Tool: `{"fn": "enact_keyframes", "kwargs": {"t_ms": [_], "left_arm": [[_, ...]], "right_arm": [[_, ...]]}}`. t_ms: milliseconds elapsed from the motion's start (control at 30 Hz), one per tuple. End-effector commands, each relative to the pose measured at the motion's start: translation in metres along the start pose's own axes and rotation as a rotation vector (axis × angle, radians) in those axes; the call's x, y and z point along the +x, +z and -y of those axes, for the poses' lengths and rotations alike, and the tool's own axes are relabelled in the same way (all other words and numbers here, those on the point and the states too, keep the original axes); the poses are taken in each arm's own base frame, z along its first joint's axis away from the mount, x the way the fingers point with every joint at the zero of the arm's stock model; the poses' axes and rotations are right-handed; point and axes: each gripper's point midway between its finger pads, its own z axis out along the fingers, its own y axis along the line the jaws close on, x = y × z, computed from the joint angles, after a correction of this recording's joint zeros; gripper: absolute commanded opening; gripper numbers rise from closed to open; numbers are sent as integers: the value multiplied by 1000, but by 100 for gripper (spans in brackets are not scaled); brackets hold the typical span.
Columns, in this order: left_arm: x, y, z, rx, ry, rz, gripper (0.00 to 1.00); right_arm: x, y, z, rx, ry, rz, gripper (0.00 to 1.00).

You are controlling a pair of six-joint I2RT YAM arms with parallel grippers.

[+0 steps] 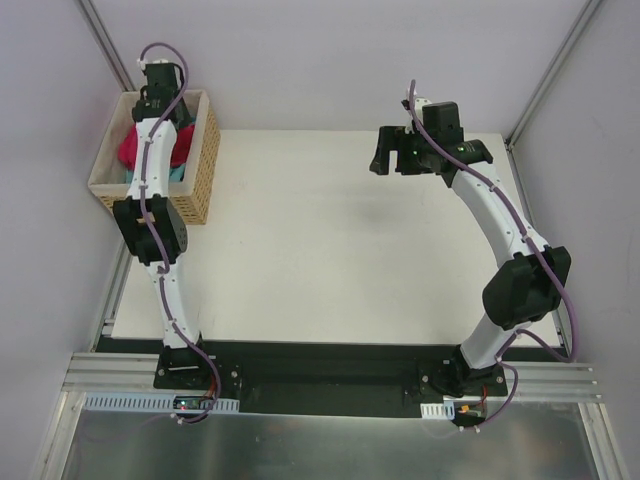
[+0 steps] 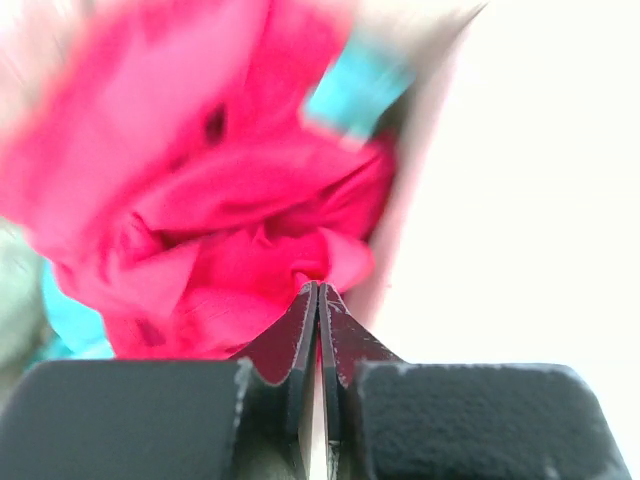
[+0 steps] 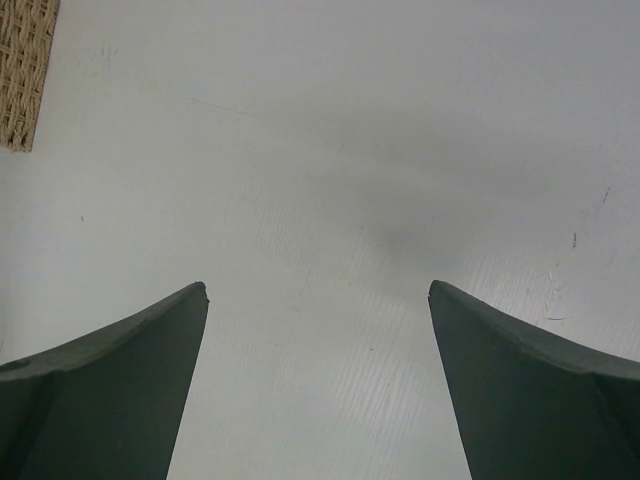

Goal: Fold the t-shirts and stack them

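We see the left gripper [image 2: 318, 292] down in the woven wicker basket [image 1: 205, 170] at the far-left corner of the white table [image 1: 300, 250], jaws closed, seemingly pinching a fold of the crumpled crimson-pink fabric t-shirt [image 2: 230, 220], with the turquoise fabric t-shirt [image 2: 355, 90] showing around it. The right gripper [image 3: 316, 290] hangs wide open and empty, well to the right. We reckon the left arm should lift straight up clear of the basket walls, then move right and nearer onto bare tabletop.
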Motion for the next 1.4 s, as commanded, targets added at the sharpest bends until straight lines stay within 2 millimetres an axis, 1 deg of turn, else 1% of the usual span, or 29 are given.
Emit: {"fn": "enact_keyframes", "kwargs": {"t_ms": [0,33,100,133,167,233,300,333,400,433,467,500,533,567,600,633,700,767,800,900,967,1000,1033,1100,1133,1167,1200,1300,1367], "left_arm": [[-128,-139,9,92,-12,381,0],[-134,-153,11,113,-13,402,0],[-139,-168,19,163,1,426,0],[-142,-186,36,272,27,439,0],[-144,-195,46,337,72,452,0],[-146,-225,69,461,140,485,0],[-141,-252,96,565,223,513,0],[-145,-272,99,588,258,554,0],[-146,-298,112,679,287,592,0],[-151,-319,116,726,291,633,0],[-151,-335,123,788,307,652,0],[-155,-348,123,808,311,680,0],[-154,-372,131,851,325,717,0],[-160,-388,133,869,333,769,0],[-164,-399,133,877,336,803,0],[-170,-418,130,896,307,838,0],[-180,-446,129,931,287,910,0],[-185,-466,127,959,257,946,0],[-189,-482,125,975,258,989,0],[-191,-503,123,1023,231,1019,0],[-184,-511,126,1081,209,990,0],[-179,-506,130,1104,205,958,0],[-168,-510,136,1171,225,921,0],[-147,-505,151,1306,197,783,0],[-139,-511,157,1388,207,746,0],[-121,-518,164,1495,197,630,0],[-112,-522,171,1546,213,584,0],[-96,-548,170,1655,253,531,0],[-96,-574,163,1700,299,577,0]], "right_arm": [[-20,-11,-16,-68,23,67,96],[-20,-11,-19,-77,26,66,96],[-22,-10,-21,-85,27,72,96],[-22,-10,-23,-90,25,73,96],[-22,-9,-23,-91,25,73,96],[-24,-9,-25,-96,25,74,96],[-24,-6,-26,-98,34,74,96],[-24,-6,-28,-105,33,73,96],[-26,-6,-29,-111,30,79,96],[-25,-4,-30,-114,31,74,96],[-25,-3,-31,-119,30,75,96],[-26,-3,-32,-122,32,76,96],[-26,-1,-34,-132,35,75,96],[-28,1,-34,-136,37,79,96],[-28,2,-35,-140,36,78,96],[-32,2,-39,-150,32,87,96],[-33,5,-39,-152,32,84,96],[-36,7,-41,-153,30,92,96],[-36,8,-40,-153,33,94,96],[-40,10,-42,-164,33,103,96],[-40,10,-45,-174,30,104,96],[-39,12,-46,-176,29,102,96],[-38,12,-48,-178,27,101,96],[-36,14,-49,-178,25,97,96],[-37,14,-48,-177,26,101,96],[-37,14,-48,-177,26,101,96],[-38,14,-49,-176,24,104,96],[-42,15,-51,-185,19,116,96],[-43,16,-56,-199,40,115,96]]}}
